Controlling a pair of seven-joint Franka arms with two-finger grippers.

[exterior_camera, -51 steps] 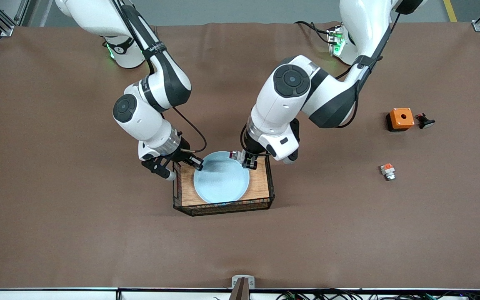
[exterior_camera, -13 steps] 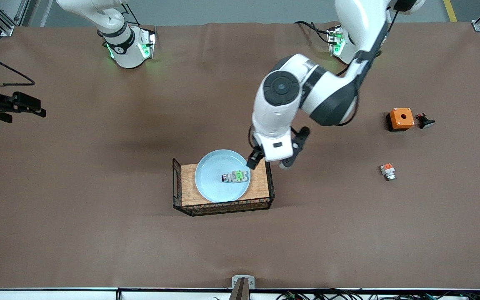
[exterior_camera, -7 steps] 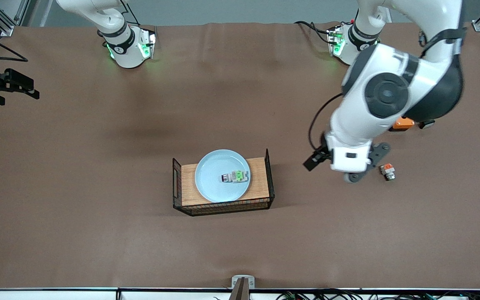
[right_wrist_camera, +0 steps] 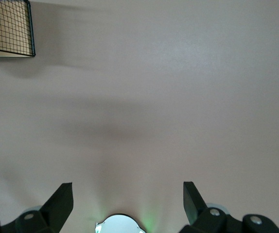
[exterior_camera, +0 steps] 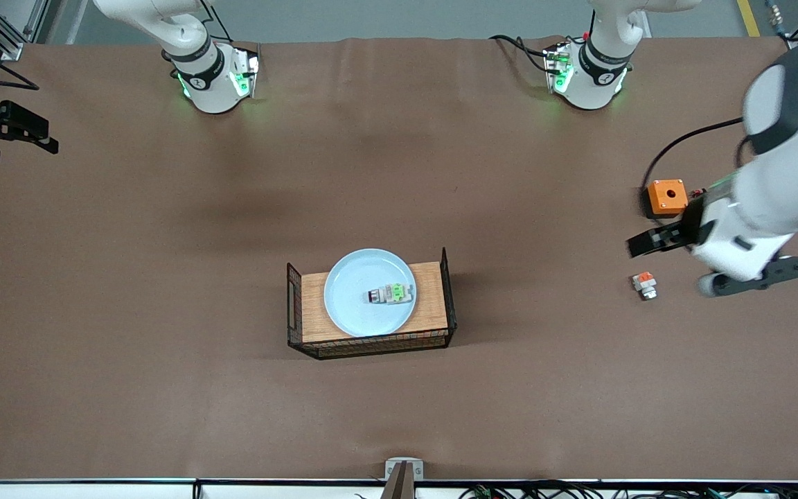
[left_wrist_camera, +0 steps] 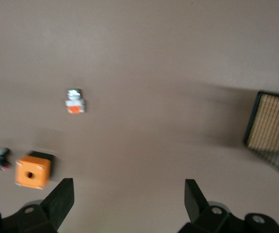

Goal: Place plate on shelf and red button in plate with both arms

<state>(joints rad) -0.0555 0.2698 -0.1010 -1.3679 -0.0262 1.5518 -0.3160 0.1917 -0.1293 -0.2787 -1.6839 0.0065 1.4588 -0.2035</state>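
Observation:
The pale blue plate (exterior_camera: 354, 294) lies on the wooden tray (exterior_camera: 312, 313) at mid table. The red button (exterior_camera: 391, 294) lies on its side in the plate, toward the left arm's end. My left gripper (exterior_camera: 645, 244) is open and empty, up in the air over the table beside the orange box; its fingers (left_wrist_camera: 61, 201) frame bare cloth in the left wrist view. My right gripper (exterior_camera: 42, 136) is open and empty, high at the right arm's end of the table. The right wrist view shows its fingers (right_wrist_camera: 61, 199) over bare cloth.
An orange box (exterior_camera: 666, 196), a black button (exterior_camera: 705, 201) and a small part with an orange-red top (exterior_camera: 644, 284) lie at the left arm's end; all three show in the left wrist view (left_wrist_camera: 75, 101). The tray's wire wall (left_wrist_camera: 270, 128) (right_wrist_camera: 8, 26) shows in both wrist views.
My left arm has swung from the tray to the left arm's end, leaving the red button in the plate. My right gripper has drawn back from the plate to the table's edge.

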